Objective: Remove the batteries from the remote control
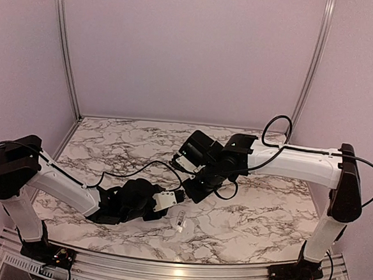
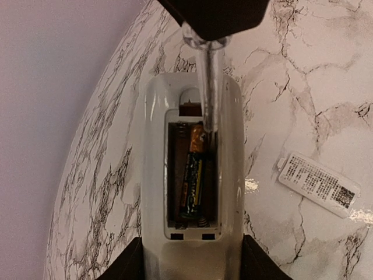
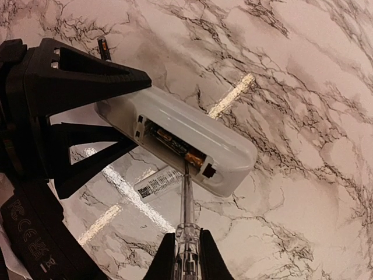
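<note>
Remote control (image 2: 152, 175) sat gripped in left claw (image 2: 192, 265), rod (image 3: 186, 198) pinched in closed right claw (image 3: 186, 259); only right wrist view showed a loose battery (image 3: 104, 48) on the bench (image 3: 291, 87).

A smooth, faintly glossy plastic is seen on the slim white rectangular remote control (image 2: 154, 175). The small cylindrical battery (image 2: 192, 178) is wrapped in a shiny black-and-gold skin. The thin grey rod tool (image 3: 185, 198) is shown as bright metal with a clear plastic handle. The marble-patterned table (image 2: 303, 70) is finished glossy, with light reflected.
</note>
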Controlling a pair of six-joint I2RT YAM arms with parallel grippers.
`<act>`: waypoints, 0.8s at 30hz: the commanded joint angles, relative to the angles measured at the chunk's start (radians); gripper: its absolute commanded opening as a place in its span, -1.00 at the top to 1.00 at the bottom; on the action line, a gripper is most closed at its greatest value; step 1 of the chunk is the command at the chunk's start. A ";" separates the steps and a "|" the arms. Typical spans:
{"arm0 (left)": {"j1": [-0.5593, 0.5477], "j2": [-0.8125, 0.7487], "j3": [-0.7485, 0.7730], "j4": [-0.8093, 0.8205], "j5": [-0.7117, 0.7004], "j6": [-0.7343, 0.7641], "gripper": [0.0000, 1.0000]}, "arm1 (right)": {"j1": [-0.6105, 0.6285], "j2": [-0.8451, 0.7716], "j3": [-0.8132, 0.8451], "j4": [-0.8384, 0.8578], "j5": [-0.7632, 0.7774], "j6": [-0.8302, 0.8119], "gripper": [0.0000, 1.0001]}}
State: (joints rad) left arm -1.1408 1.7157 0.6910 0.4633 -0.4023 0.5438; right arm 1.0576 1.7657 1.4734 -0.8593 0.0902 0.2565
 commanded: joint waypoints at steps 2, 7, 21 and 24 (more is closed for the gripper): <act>-0.020 0.001 0.043 0.031 -0.013 0.004 1.00 | -0.002 0.047 0.027 -0.067 0.071 -0.007 1.00; -0.020 -0.002 0.041 0.030 -0.008 0.003 1.00 | -0.001 0.043 0.017 -0.052 0.068 -0.009 1.00; -0.020 -0.014 0.039 0.040 0.006 -0.024 1.00 | -0.001 -0.100 -0.184 0.140 0.093 0.069 1.00; -0.020 -0.012 0.041 0.044 0.009 -0.031 1.00 | -0.001 -0.162 -0.257 0.209 0.101 0.100 1.00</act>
State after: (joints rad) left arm -1.1496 1.7233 0.6960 0.4469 -0.3992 0.5373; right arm 1.0634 1.6684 1.2957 -0.7006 0.0994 0.2939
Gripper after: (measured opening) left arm 0.536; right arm 0.108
